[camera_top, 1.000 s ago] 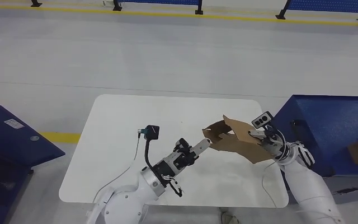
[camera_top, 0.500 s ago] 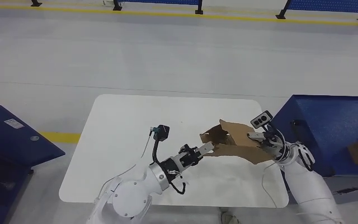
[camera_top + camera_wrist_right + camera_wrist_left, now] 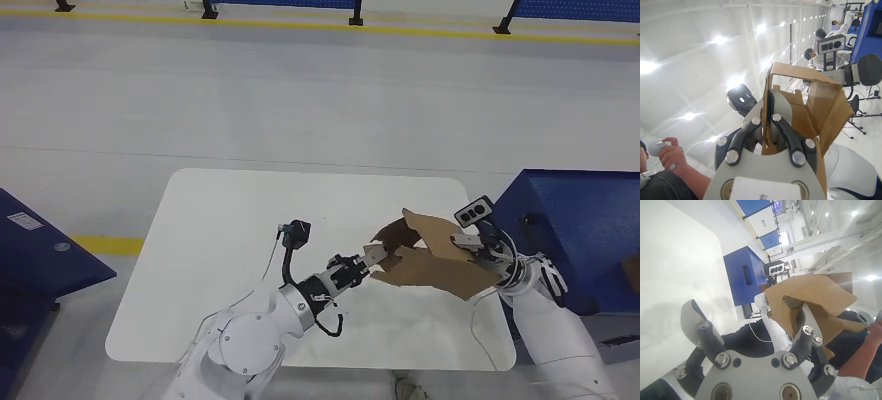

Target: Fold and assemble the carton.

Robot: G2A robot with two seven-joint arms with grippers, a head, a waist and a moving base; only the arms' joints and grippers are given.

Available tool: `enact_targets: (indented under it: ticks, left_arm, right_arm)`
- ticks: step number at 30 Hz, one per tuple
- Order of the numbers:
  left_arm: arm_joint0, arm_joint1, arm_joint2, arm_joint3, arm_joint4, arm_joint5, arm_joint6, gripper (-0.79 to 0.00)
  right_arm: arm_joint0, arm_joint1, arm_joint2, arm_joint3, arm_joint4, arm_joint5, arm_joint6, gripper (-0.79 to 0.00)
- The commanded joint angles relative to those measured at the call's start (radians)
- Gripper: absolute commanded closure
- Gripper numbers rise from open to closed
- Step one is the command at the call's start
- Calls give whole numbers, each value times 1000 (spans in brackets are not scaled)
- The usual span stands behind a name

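The brown carton (image 3: 432, 256) is held partly unfolded above the right side of the white table (image 3: 230, 230). My right gripper (image 3: 480, 250) holds its right end; in the right wrist view that gripper (image 3: 766, 106) is shut on one cardboard wall (image 3: 766, 89), with the open carton (image 3: 827, 111) spreading beyond it. My left gripper (image 3: 373, 257) is at the carton's left end. In the left wrist view the left gripper (image 3: 751, 313) is open wide: one finger (image 3: 809, 318) reaches inside the carton (image 3: 810, 291), and the other finger (image 3: 693, 311) stands free over the table.
A blue bin (image 3: 575, 225) stands just off the table's right edge, close behind my right arm. Another blue bin (image 3: 35, 262) sits off the left edge. The table's left and middle offer free room.
My left arm has moved right, and its gripper has come up to the carton's left end. The carton has shifted slightly right and its left flaps have opened up.
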Motion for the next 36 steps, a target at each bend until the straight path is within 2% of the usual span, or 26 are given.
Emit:
enact_targets:
  ticks: [1,11,15,22,28,36]
  left_arm:
    - [4,0,1,-1,-3,-6,1,-785]
    - [20,0,-4,5,0,1,12,-785]
    - [37,1,-6,-24,12,-36,34,-785]
    - [63,8,-45,-45,20,-46,33,-785]
    - [36,4,-38,14,22,3,31,-785]
    - [13,-3,-24,63,-2,-3,38,-785]
  right_arm:
    - [3,0,2,4,-3,-2,0,0]
    - [12,-2,0,0,0,9,0,0]
    - [11,-2,0,-5,-2,9,0,0]
    - [2,-7,-23,-12,-12,-2,0,0]
    - [-2,-8,-26,-22,-12,-3,0,0]
    - [0,-8,-3,-9,12,-6,0,0]
